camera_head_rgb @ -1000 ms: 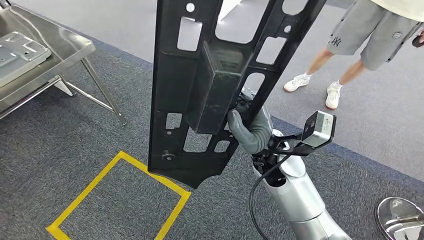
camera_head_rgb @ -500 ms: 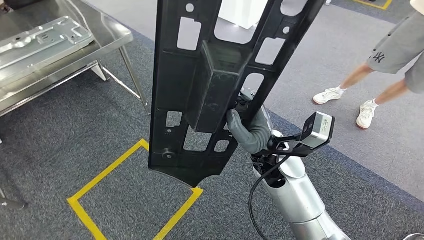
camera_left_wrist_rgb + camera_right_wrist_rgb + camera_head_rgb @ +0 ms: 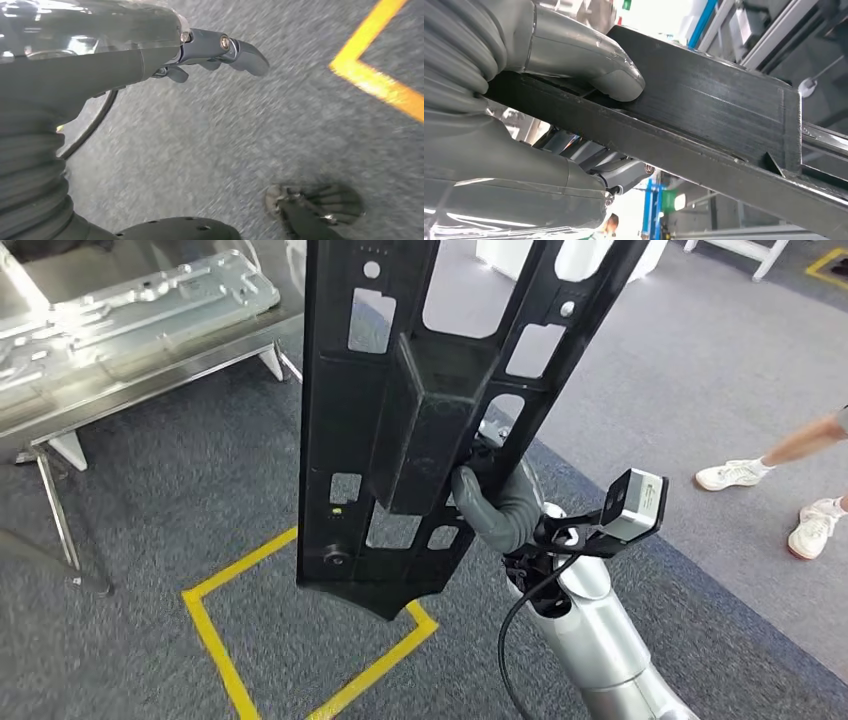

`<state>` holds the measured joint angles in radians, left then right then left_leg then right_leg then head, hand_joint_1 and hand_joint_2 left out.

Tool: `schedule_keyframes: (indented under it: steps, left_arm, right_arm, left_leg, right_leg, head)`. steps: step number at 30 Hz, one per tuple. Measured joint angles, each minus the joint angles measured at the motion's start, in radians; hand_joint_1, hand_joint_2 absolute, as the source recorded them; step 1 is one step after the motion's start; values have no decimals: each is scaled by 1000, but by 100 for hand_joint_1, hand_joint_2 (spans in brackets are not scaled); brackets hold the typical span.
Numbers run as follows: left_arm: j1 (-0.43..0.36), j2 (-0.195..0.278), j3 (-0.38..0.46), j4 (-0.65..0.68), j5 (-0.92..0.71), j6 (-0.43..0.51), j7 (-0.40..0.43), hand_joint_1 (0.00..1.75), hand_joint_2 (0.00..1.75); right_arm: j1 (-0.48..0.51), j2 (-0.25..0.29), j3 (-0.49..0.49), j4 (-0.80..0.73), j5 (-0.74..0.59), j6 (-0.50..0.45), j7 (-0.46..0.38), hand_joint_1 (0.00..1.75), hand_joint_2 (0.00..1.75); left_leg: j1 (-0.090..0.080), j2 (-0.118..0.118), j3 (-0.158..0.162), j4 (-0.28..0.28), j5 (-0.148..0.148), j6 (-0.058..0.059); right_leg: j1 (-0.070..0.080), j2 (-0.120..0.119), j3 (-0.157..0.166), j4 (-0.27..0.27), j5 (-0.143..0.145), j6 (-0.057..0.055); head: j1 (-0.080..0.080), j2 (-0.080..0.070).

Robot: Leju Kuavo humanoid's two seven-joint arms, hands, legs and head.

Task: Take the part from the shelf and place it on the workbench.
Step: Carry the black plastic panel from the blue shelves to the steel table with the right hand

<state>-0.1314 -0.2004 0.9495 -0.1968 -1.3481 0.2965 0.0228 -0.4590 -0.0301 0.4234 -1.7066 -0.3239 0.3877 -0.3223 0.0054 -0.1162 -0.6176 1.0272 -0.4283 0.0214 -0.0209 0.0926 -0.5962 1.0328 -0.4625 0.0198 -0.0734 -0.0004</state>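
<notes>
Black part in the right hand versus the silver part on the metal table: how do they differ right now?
The black part is dark and matte; the silver part is pale, shiny metal. The black part stands nearly upright in the air, gripped by the right hand; the silver part lies flat on the metal table, with no hand on it. Both are long panels with cut-out holes.

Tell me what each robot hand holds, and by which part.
The right robot hand grips the black part by its long side edge, beside the raised box-shaped block at mid-panel. The left robot hand holds nothing.
</notes>
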Motion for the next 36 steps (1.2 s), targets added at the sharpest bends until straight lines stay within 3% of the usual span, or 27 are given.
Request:
schedule_keyframes:
  steps: [2,3,5,7,9,10,11,13,14,15,17,18,20,22,23,24,25,27,28,30,31,33,34,36]
  left_arm:
    - [2,1,0,0,-1,0,1,0,175]
    - [2,1,0,0,-2,0,1,0,175]
    - [2,3,0,0,-2,0,2,0,175]
    - [-1,5,0,0,-2,1,3,0,175]
    - [-4,7,0,0,-2,1,4,0,175]
    - [-4,8,0,0,-2,1,4,0,175]
    - [-3,9,0,0,-2,1,4,0,175]
    - [0,11,0,0,-2,1,5,0,175]
    - [1,11,0,0,-3,0,5,0,175]
    - [2,11,0,0,-3,0,5,0,175]
    - [4,11,0,0,-3,-1,4,0,175]
    - [5,9,0,0,-2,-1,4,0,175]
    - [3,6,0,0,-3,-1,4,0,175]
    - [2,5,0,0,-3,-1,4,0,175]
    - [2,5,0,0,-3,-1,4,0,175]
    - [2,5,0,0,-3,-1,3,0,175]
    - [2,5,0,0,-3,0,2,0,175]
    - [3,5,0,0,-3,0,1,0,175]
    - [3,5,0,0,-3,1,1,0,175]
    - [3,6,0,0,-3,2,2,0,175]
    - [4,6,0,0,-3,4,3,0,175]
    - [6,7,0,0,-3,7,4,0,175]
    - [7,7,0,0,-4,8,5,0,175]
    - [7,7,0,0,-5,9,7,0,175]
  right_arm:
    - [0,0,0,0,0,0,-2,175,175]
    - [-1,0,0,0,0,0,-4,175,175]
    - [-2,1,0,0,0,0,-6,175,175]
    - [-2,2,0,0,0,0,-6,175,175]
    - [0,2,0,2,0,0,-5,175,175]
    - [1,2,0,2,0,0,-5,175,175]
    - [1,2,0,2,0,0,-5,175,175]
    - [0,1,0,2,0,0,-5,175,175]
    - [0,1,0,2,0,0,-5,175,175]
    - [0,1,0,2,0,0,-5,175,175]
    - [-1,1,1,2,0,0,-5,175,175]
    - [-2,1,1,2,0,0,-5,175,175]
    - [-3,1,1,2,0,0,-6,175,175]
    - [-1,0,0,2,0,0,-6,175,175]
    - [1,-1,0,3,0,0,-7,175,175]
    - [3,-2,0,3,1,0,-7,175,175]
    - [5,-2,0,4,1,0,-7,175,175]
    - [6,-3,0,5,3,0,-7,175,175]
    - [5,-4,0,5,3,1,-7,175,175]
    - [4,-4,0,4,5,1,-7,175,175]
    - [4,-4,0,4,6,2,-7,175,175]
    - [2,-4,0,4,7,4,-8,175,175]
    - [1,-4,0,3,7,5,-8,175,175]
    - [-3,-4,1,2,8,6,-8,175,175]
  left_leg:
    - [3,-22,-6,-4,4,-14]
    - [1,-16,-9,0,1,-19]
    - [-3,34,-33,58,-33,-29]
    - [-1,88,-94,189,-98,-37]
    - [2,102,-137,280,-127,-43]
    - [3,105,-129,270,-113,-45]
    - [4,112,-101,218,-82,-45]
    - [0,149,-21,71,-25,-38]
    - [-4,165,4,22,-12,-32]
    - [-8,174,14,-3,-10,-25]
    - [-11,158,11,-8,-11,-11]
    - [-10,148,12,-11,-9,-5]
    - [-5,128,15,-19,-3,7]
    - [-3,109,15,-21,-1,14]
    - [-4,97,15,-20,-1,16]
    - [-5,84,15,-19,-1,16]
    - [-5,70,15,-17,-1,16]
    - [-4,42,15,-10,-3,13]
    - [-4,29,14,-7,-5,10]
    - [-2,8,6,1,-7,0]
    - [0,-1,1,1,-6,-6]
    - [6,-18,-2,-7,-4,-19]
    - [6,-10,-6,-1,-9,-24]
    - [6,37,-39,70,-45,-35]
  right_leg:
    - [1,-19,3,-7,2,-8]
    - [-1,-32,7,-12,3,-15]
    - [-6,-63,17,-22,5,-27]
    - [-2,-93,21,-23,1,-35]
    - [1,-125,23,-23,-2,-36]
    - [1,-139,24,-23,-4,-35]
    - [1,-151,27,-22,-7,-33]
    - [4,-172,34,-21,-14,-26]
    - [7,-181,36,-20,-16,-21]
    - [10,-189,37,-19,-18,-16]
    - [14,-208,39,-21,-20,-6]
    - [12,-204,41,-18,-24,-1]
    - [7,-159,20,30,-58,7]
    - [5,-108,-44,156,-120,11]
    - [5,-100,-80,224,-142,12]
    - [5,-98,-106,268,-149,13]
    - [5,-97,-114,274,-134,13]
    - [2,-85,-75,172,-58,10]
    - [-1,-61,-44,101,-27,8]
    - [-4,-22,-8,12,2,5]
    - [-3,-12,-5,3,-2,2]
    - [0,-33,-2,-4,3,-9]
    - [-1,-44,4,-14,7,-17]
    - [-5,-73,18,-36,15,-31]
  head:
    - [0,0]
    - [0,0]
    - [-1,0]
    - [-1,0]
    - [-1,0]
    - [-1,0]
    - [-1,0]
    - [-1,0]
    - [-1,0]
    - [-1,0]
    - [-1,0]
    - [-1,0]
    - [-1,0]
    - [-1,0]
    - [-1,0]
    - [-1,0]
    - [-1,0]
    - [-1,0]
    - [-1,0]
    - [-1,0]
    - [-1,0]
    - [-1,0]
    - [-1,0]
    - [-1,0]
